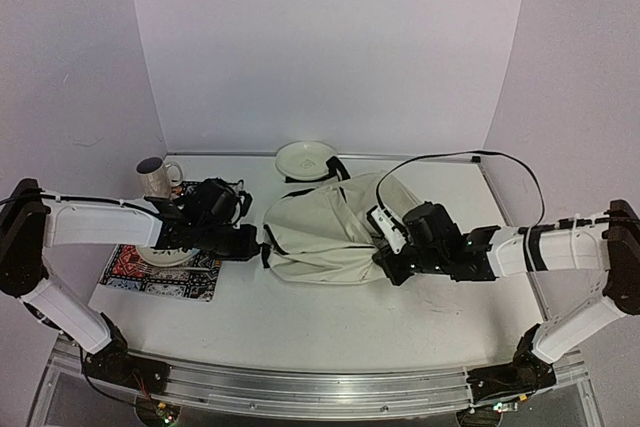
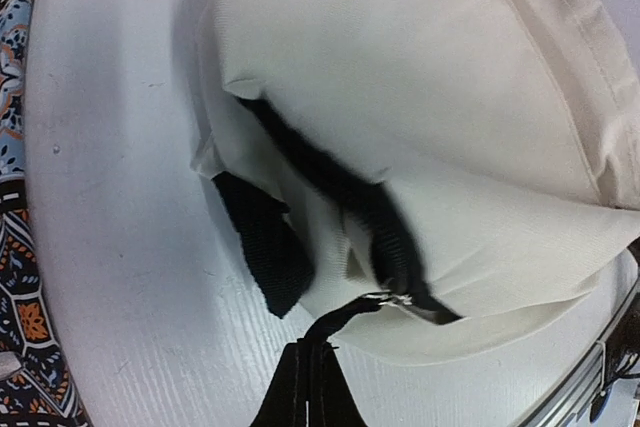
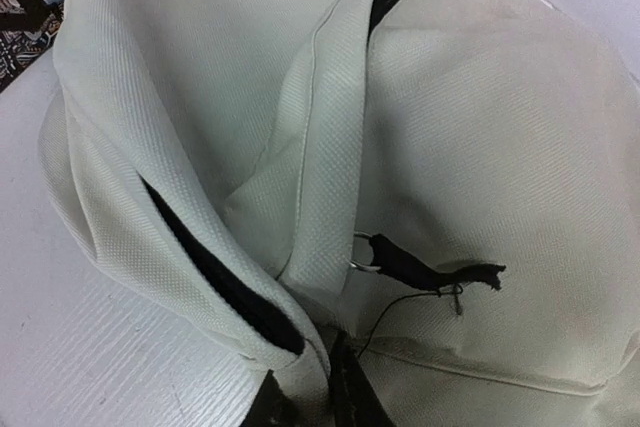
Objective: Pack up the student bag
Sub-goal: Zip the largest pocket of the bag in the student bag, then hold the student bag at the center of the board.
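Student bag (image 1: 320,227) lies at mid-counter (image 1: 300,337), a little toward the far edge, with a dark gap along its zipper line. Your left tool (image 2: 305,387) is closed on the black zipper pull strap (image 2: 335,322) at the bag's left end. Your right tool (image 3: 310,402) sits at the bag's right side with cream fabric between its tips; whether it grips cannot be told. Patterned placemat (image 1: 160,275) lies near the left edge.

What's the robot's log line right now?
student bag: on table, partly unzipped | left end effector: shut on zipper pull | right end effector: by student bag, grip unclear
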Motion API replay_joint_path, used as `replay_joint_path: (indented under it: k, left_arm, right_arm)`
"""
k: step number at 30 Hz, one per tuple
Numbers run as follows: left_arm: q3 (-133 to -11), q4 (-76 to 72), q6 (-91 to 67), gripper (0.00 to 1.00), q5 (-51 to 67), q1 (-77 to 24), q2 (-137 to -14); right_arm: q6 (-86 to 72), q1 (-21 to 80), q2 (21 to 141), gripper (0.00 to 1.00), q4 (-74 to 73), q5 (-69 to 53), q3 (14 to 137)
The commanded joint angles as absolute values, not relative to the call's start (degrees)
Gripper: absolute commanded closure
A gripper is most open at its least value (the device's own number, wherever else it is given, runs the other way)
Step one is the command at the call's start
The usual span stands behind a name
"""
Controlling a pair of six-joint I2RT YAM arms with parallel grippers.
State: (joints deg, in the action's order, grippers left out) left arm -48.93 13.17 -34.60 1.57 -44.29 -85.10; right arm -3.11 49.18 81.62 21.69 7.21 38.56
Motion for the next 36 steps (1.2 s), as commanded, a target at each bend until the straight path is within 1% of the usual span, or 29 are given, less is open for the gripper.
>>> replay_joint_path:
  k: [1,4,5,8,11,18,22,24,27,29,30,32,33,34,36]
  left_arm:
    - [-50.91,9.53,-35.56,1.00,3.39,-49.05,-82.13]
    - [-52.77,7.55,-36.36,1.00,5.62,-51.65,-81.74]
    - [-53.21,6.77,-36.59,1.00,6.84,-52.12,-81.58]
    - [-54.82,4.51,-36.87,1.00,9.57,-53.94,-81.27]
    - [-56.69,3.14,-36.87,1.00,11.57,-55.83,-81.76]
    - [-59.82,0.60,-37.36,1.00,14.81,-59.01,-82.93]
    - [-61.11,0.24,-37.59,1.00,16.26,-60.32,-83.34]
    - [-61.05,0.26,-37.77,1.00,16.34,-60.49,-82.91]
    - [-60.78,0.24,-37.88,1.00,16.90,-60.56,-82.39]
    - [-60.61,0.25,-37.73,1.00,17.27,-60.55,-82.31]
    - [-60.43,0.26,-37.57,1.00,17.20,-60.56,-82.26]
    - [-59.99,0.52,-36.93,1.00,14.96,-60.49,-81.59]
    - [-60.10,1.96,-36.39,1.00,13.02,-60.43,-81.32]
    - [-60.42,3.74,-35.74,1.00,11.02,-60.33,-81.03]
    - [-61.09,7.58,-34.53,1.00,7.23,-59.43,-80.95]
  right_arm:
    - [-4.91,48.76,81.72,0.69,14.37,-0.81,43.60]
    - [-3.24,53.09,80.11,0.52,12.96,-0.53,45.55]
    - [-2.86,54.56,79.46,0.49,12.88,-0.12,45.95]
    - [-2.58,57.13,77.85,0.40,14.22,-0.01,46.39]
    - [-1.55,59.79,77.22,0.33,16.27,4.03,46.42]
    - [3.77,67.07,79.80,0.28,22.73,13.24,46.25]
    - [7.49,69.52,82.36,0.28,25.70,20.29,46.50]
    - [8.77,69.81,83.63,0.29,26.74,21.90,46.87]
    - [10.20,69.87,85.85,0.33,27.94,24.20,47.70]
    - [10.94,69.87,87.20,0.40,28.22,25.38,48.28]
    - [11.44,69.88,87.60,0.45,28.27,25.77,48.45]
    - [11.90,69.89,87.67,0.64,28.00,26.10,48.35]
    - [11.95,69.88,87.35,0.71,27.72,26.10,48.12]
    - [11.95,69.87,86.40,0.82,27.54,25.97,47.42]
    - [11.74,69.88,84.11,0.93,26.67,25.82,45.93]
